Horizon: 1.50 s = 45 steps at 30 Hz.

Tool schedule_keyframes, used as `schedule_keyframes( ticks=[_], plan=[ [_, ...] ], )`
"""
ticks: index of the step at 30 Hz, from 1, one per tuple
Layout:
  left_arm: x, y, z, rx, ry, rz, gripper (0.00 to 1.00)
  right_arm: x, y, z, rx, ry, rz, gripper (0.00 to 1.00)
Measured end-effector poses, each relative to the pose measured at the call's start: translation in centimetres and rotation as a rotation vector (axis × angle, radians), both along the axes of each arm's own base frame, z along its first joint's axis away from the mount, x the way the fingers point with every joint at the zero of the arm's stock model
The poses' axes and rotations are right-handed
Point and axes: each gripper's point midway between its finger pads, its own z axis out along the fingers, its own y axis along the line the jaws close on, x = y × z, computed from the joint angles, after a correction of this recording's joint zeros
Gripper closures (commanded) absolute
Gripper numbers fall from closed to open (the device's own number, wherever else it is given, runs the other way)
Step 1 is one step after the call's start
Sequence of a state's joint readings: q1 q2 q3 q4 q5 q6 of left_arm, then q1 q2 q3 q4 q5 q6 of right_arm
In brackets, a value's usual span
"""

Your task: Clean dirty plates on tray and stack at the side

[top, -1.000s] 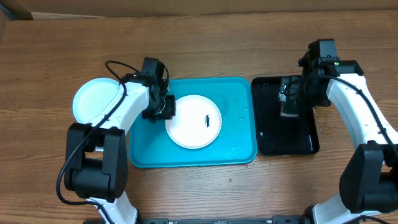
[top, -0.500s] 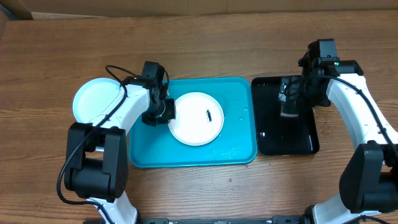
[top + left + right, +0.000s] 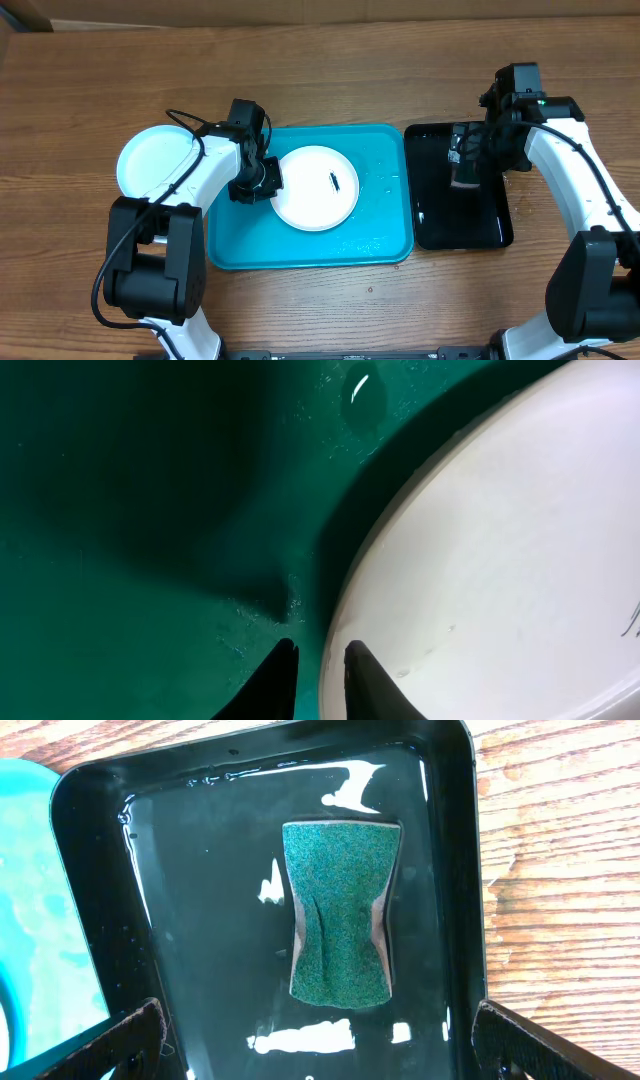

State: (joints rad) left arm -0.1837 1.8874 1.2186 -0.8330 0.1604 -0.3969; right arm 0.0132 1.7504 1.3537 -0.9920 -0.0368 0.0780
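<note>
Your left arm [image 3: 195,175] and right arm [image 3: 580,165] wear smooth white shells over black joints and black base blocks. A thin black cable [image 3: 178,112] loops off the left one; a green light [image 3: 541,99] glows on the right wrist. The left tool [image 3: 318,680] has slim black tapered fingers, the right tool [image 3: 320,1045] broad serrated ones.

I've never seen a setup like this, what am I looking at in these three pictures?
Two white robot arms stand at a wooden table. One picture looks down from above; the other two come from cameras on each wrist. A white plate with a dark smear lies in a turquoise tray; a pale plate sits on the table to its left. The left gripper straddles the white plate's rim, grip unclear. The right gripper hangs open over a green sponge in a black tray, holding nothing.
</note>
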Motion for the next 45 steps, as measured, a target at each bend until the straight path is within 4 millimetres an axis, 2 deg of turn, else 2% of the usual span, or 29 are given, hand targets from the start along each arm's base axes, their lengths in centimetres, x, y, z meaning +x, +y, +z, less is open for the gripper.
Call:
schedule_keyframes(
  ticks=[1,2,24,28,30,32,36,40,45],
  plan=[
    [0.0,0.0,0.0,0.000,0.000,0.002,0.95,0.0,0.0,0.0,0.000,0.000,0.000,0.00],
    [0.0,0.0,0.0,0.000,0.001,0.004,0.96,0.0,0.0,0.0,0.000,0.000,0.000,0.00],
    [0.4,-0.1,0.0,-0.003,-0.018,0.001,0.96,0.0,0.0,0.0,0.000,-0.001,0.000,0.00],
    [0.4,-0.1,0.0,-0.003,-0.017,0.001,0.95,1.2,0.3,0.3,0.017,-0.051,0.004,0.00],
    [0.4,-0.1,0.0,-0.003,-0.017,0.001,0.96,1.4,1.1,0.5,0.062,-0.062,0.016,0.00],
    [0.3,-0.1,0.0,-0.003,-0.014,0.001,0.96,1.6,2.0,0.7,0.111,-0.069,0.037,0.17],
    [0.2,0.0,0.0,-0.002,-0.008,0.001,0.96,1.0,2.9,0.7,0.159,-0.048,0.049,0.33],
    [0.2,0.0,0.0,-0.002,-0.008,0.001,0.96,0.4,2.4,-0.1,0.138,-0.025,0.032,0.36],
    [0.2,0.0,0.0,-0.002,-0.008,0.001,0.96,-0.5,1.1,-2.4,0.064,-0.002,0.013,0.41]
  ],
)
